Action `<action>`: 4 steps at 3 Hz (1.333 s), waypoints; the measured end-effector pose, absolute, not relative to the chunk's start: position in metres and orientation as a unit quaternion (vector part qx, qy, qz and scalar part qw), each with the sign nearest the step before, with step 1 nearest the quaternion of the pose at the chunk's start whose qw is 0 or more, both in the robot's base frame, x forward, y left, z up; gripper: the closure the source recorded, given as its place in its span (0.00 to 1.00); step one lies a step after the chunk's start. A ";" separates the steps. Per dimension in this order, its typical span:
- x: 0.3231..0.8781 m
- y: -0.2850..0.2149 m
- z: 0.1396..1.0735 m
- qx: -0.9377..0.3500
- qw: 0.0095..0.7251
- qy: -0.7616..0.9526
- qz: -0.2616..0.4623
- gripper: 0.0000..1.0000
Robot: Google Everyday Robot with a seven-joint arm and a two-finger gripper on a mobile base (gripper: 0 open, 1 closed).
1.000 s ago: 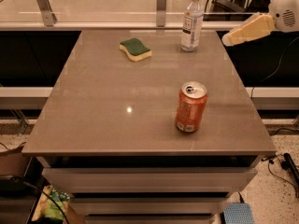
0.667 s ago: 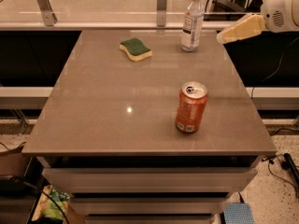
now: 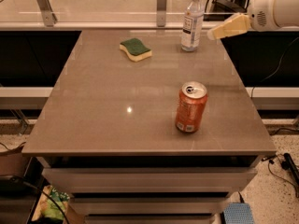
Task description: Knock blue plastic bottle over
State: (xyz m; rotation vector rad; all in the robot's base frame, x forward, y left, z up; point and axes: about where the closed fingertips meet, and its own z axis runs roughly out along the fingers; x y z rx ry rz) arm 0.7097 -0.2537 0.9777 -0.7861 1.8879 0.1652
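The blue plastic bottle [image 3: 192, 22] stands upright at the far right of the grey table [image 3: 112, 101]; it is clear and bluish with a white cap and white label. My gripper [image 3: 212, 33], with cream-coloured fingers on a white arm, comes in from the right at the bottle's mid height. Its tip is just right of the bottle with a small gap showing.
An orange soda can [image 3: 190, 107] stands upright near the front right of the table. A green and yellow sponge [image 3: 135, 49] lies at the far middle. A glass rail with metal posts [image 3: 161, 4] runs behind the table. Cables lie on the floor at right.
My gripper has moved left toward the bottle, closing most of the gap. The bottle, can and sponge have not moved.
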 end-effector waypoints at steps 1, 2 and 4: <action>0.729 -0.246 0.974 -0.325 0.528 0.780 0.085 0.00; 0.747 -0.240 0.969 -0.317 0.545 0.769 0.109 0.00; 0.777 -0.224 0.955 -0.303 0.574 0.743 0.163 0.00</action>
